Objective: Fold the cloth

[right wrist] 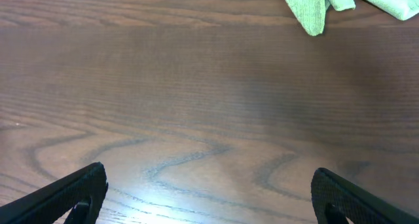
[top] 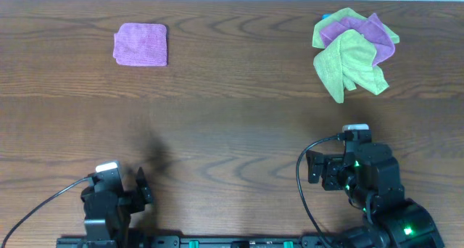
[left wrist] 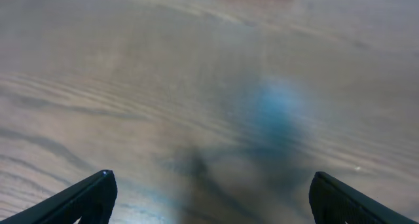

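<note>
A purple cloth point(top: 141, 44), folded into a flat square, lies at the far left of the table. A crumpled heap of green cloths point(top: 348, 59) and a purple cloth point(top: 377, 32) lies at the far right; a green corner of the heap point(right wrist: 308, 8) shows at the top of the right wrist view. My left gripper point(top: 143, 188) is open and empty over bare wood near the front left point(left wrist: 209, 194). My right gripper point(top: 317, 168) is open and empty near the front right point(right wrist: 209, 191), well short of the heap.
A dark wooden table point(top: 232, 117) fills the view. Black cables run from both arms at the front edge. A bit of blue point(top: 326, 17) shows behind the heap.
</note>
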